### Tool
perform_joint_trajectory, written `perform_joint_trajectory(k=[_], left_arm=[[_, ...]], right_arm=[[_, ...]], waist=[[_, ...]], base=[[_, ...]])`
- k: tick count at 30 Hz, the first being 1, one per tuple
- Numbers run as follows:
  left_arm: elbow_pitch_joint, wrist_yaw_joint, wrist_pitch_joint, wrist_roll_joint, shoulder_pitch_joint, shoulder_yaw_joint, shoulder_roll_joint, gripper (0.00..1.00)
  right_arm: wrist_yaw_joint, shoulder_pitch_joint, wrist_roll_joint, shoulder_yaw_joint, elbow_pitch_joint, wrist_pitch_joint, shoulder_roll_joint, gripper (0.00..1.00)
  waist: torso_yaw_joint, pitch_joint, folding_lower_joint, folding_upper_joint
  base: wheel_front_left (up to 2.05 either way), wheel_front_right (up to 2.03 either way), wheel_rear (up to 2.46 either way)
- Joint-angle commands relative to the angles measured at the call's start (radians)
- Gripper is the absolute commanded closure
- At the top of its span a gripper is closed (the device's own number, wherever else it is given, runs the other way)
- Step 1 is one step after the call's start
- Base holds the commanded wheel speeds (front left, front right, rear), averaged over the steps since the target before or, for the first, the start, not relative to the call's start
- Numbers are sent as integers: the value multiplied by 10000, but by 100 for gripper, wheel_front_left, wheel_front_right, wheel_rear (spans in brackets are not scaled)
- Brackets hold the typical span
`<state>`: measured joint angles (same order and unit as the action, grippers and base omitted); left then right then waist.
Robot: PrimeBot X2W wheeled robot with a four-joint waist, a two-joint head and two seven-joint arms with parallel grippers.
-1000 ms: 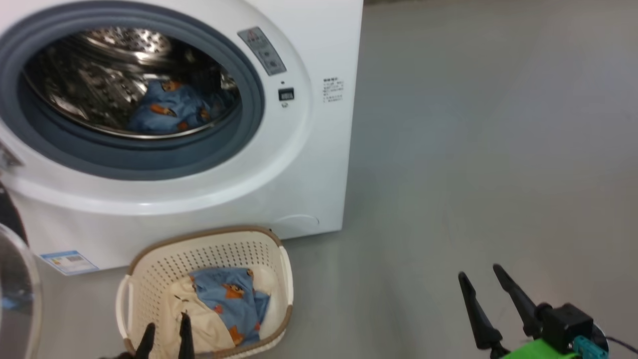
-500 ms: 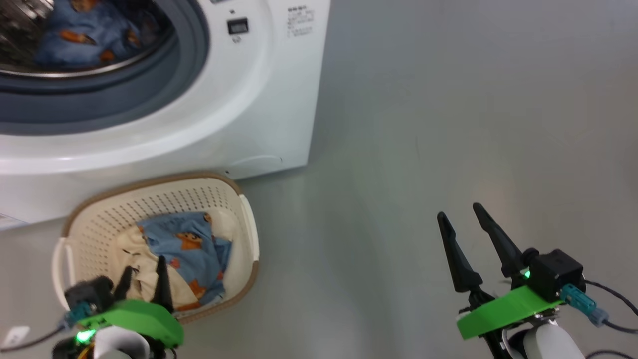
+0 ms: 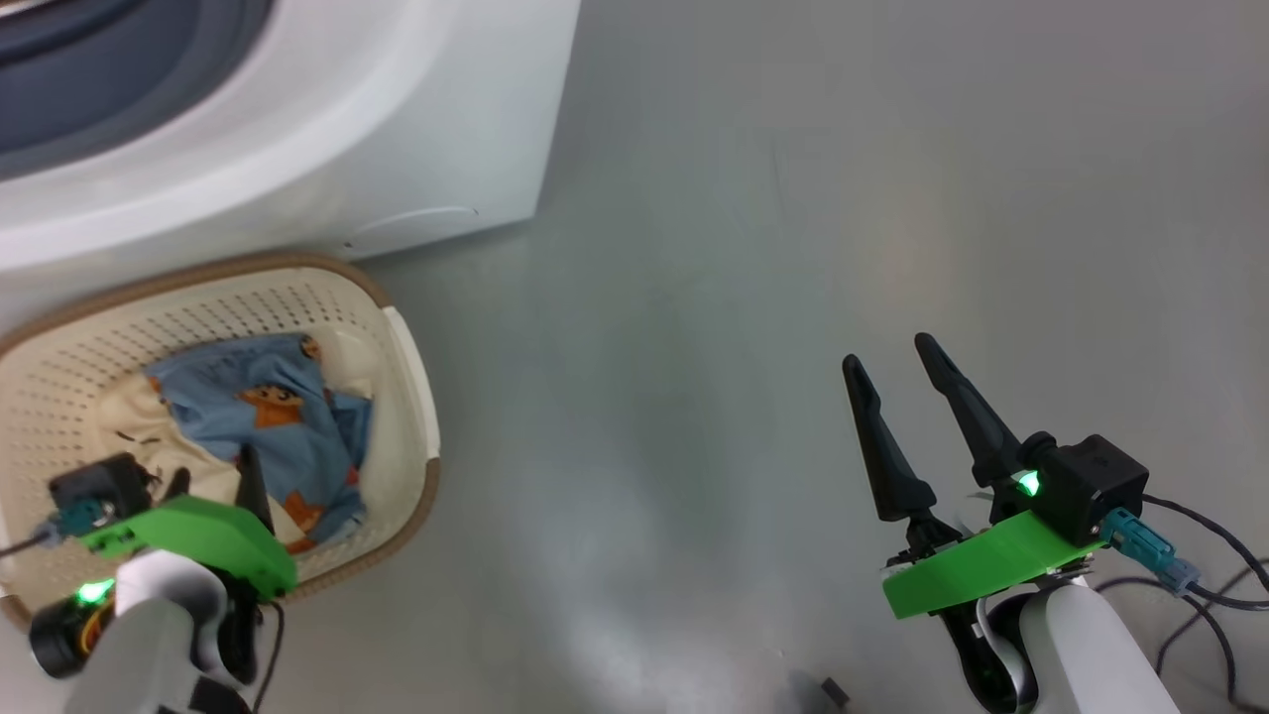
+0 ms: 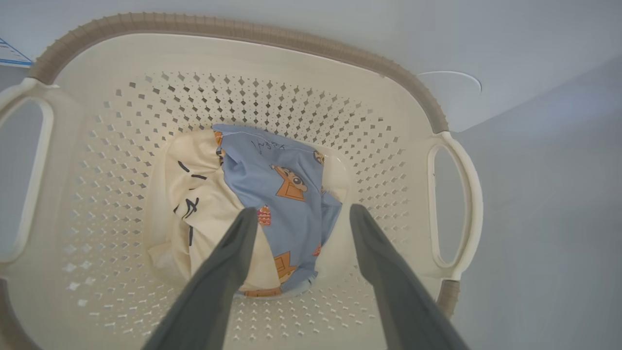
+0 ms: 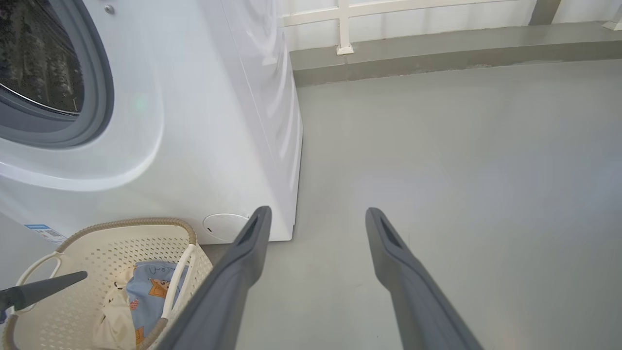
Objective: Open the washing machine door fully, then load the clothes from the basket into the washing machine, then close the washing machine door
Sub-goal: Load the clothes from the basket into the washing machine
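Two printed fabric garments (image 4: 284, 194), light-blue and cream, lie directly ahead of the spread left end effector (image 4: 301, 211), the nearer arm.

Head looks steeply down; left wrist close above basket (image 4: 243, 30); right wrist farther, sharing it.

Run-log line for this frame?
left gripper: open, over clothes in basket | right gripper: open, empty, over floor | step: loading

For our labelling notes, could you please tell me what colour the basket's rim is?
Brown, with a woven look; the basket rim shows best in the left wrist view.
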<state>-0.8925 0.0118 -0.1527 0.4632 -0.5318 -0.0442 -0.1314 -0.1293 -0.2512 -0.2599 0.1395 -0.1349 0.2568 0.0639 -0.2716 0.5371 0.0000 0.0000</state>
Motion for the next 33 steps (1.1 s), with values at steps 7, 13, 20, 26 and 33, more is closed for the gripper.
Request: perform_joint_trajectory(k=[7, 13, 20, 26, 33], left_arm=[[-1163, -161, 59, 373, -1049, 535, -416, 0], [-2037, -291, 114, 544, -1697, 684, -654, 0], [-2795, -325, -17, 748, -2424, 828, -917, 0], [-3215, -369, -87, 803, -2820, 837, -1141, 0], [-3476, -371, -38, 871, -3071, 829, -1308, 0]], right_arm=[[-14, -262, -215, 218, 271, 49, -43, 0], [-14, -487, -240, 353, 308, 49, -64, 0], [-14, -716, -345, 618, 359, 49, -94, 0], [-14, -798, -416, 683, 380, 49, -116, 0], [-14, -853, -441, 721, 406, 49, -125, 0]], waist=[[-487, 1218, 0, 0], [-553, 1683, 0, 0], [-651, 2278, 0, 0], [-734, 2615, 0, 0], [-821, 2884, 0, 0]], base=[[0, 0, 0], [0, 0, 0], [0, 0, 0], [0, 0, 0], [0, 0, 0]])
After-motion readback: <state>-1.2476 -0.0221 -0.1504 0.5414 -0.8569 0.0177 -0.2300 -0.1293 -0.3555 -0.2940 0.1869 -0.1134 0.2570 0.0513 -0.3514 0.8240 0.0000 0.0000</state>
